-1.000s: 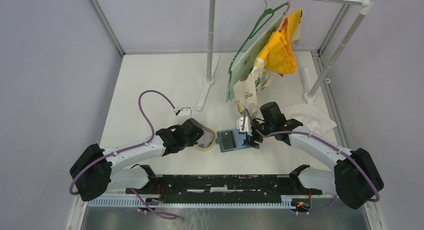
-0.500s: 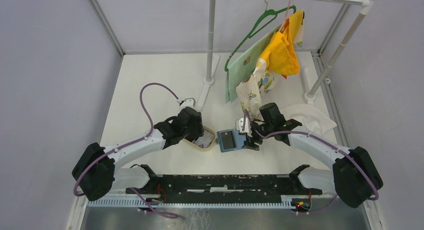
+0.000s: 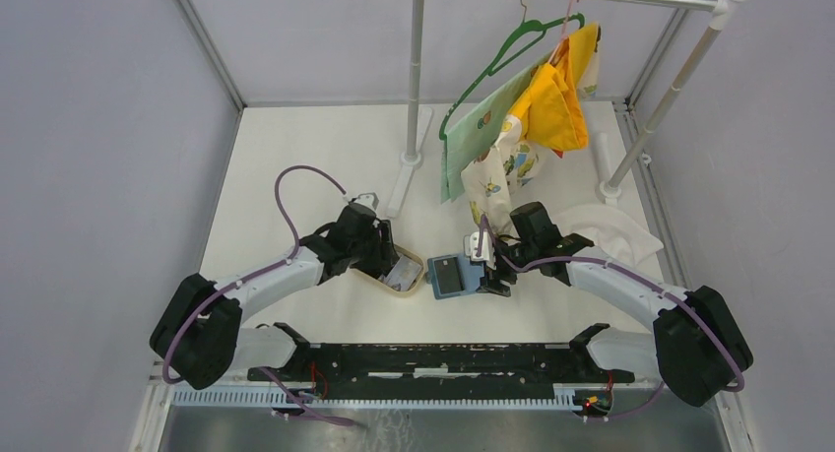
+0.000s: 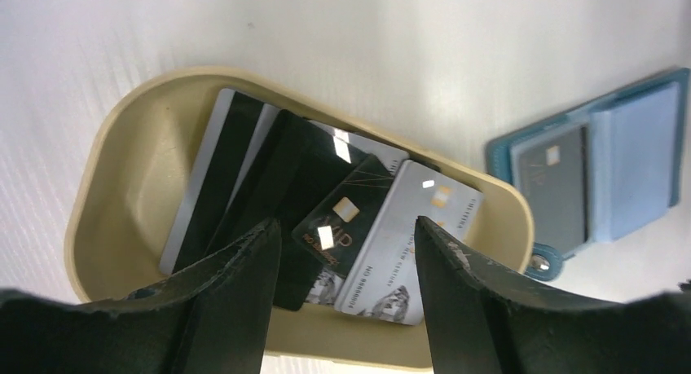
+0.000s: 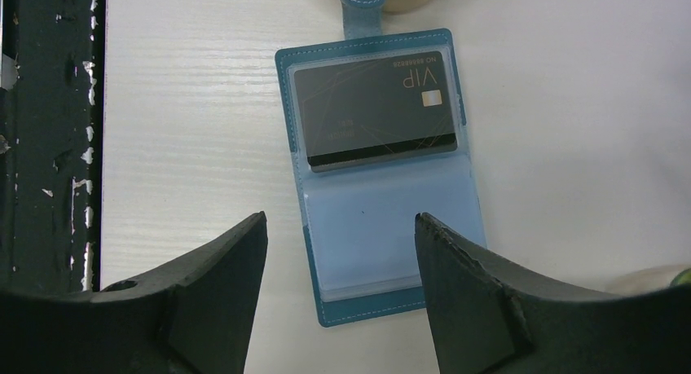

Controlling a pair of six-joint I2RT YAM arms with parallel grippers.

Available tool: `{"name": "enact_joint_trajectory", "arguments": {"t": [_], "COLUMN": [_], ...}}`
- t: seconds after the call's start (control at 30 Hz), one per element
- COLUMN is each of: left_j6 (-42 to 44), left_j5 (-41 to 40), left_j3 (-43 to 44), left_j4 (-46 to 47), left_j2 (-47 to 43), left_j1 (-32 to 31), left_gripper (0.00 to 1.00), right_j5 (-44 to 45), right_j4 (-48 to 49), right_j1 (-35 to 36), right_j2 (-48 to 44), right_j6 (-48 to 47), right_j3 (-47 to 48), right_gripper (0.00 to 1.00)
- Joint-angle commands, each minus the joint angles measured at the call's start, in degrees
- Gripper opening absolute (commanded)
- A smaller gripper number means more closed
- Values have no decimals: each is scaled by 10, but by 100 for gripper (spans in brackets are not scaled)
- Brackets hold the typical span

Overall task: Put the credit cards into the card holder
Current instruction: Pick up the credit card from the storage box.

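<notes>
The card holder lies open and flat on the table, teal-blue with clear sleeves. One dark card sits in its sleeve by the snap tab. Several more credit cards, silver, dark and black-striped, lie overlapping in the tan oval tray just left of the card holder. My left gripper hangs open over those cards with nothing between its fingers. Above the card holder's empty sleeve my right gripper is also open and holds nothing.
A clothes rack stands at the back with a green hanger and yellow and patterned garments. A white cloth lies behind the right arm. A black rail runs along the near edge.
My left gripper has opened from shut and shifted a little toward the back, staying over the tray. The right arm and the card holder have not moved.
</notes>
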Motion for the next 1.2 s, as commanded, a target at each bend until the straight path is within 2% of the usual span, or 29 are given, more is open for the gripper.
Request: {"name": "enact_joint_trajectory", "arguments": {"t": [0.0,0.1,0.23,0.47,0.73,1.0,1.17], "left_j6": [21,16,6,-7,-18,-46,-70], "left_j5": [-23,-35,-11,77,119,120,148], "left_j3": [8,12,7,-4,-13,-20,-32], "left_j4": [0,-12,-14,26,59,68,100], "left_j2": [26,34,33,35,44,7,-15], "left_j1": [10,9,10,9,10,9,10], "left_gripper": [69,74,74,68,61,44,37], "right_j5": [-16,-17,-17,-16,-15,-15,-15], "right_j4": [10,9,8,8,7,6,6], "right_j1": [2,2,2,3,2,2,2], "right_j2": [-2,-2,-2,-1,-2,-3,-3], "right_j6": [1,0,-1,-3,-4,-5,-5], "right_j3": [-1,-1,0,1,0,0,1], "right_gripper": [72,72,72,73,73,73,73]}}
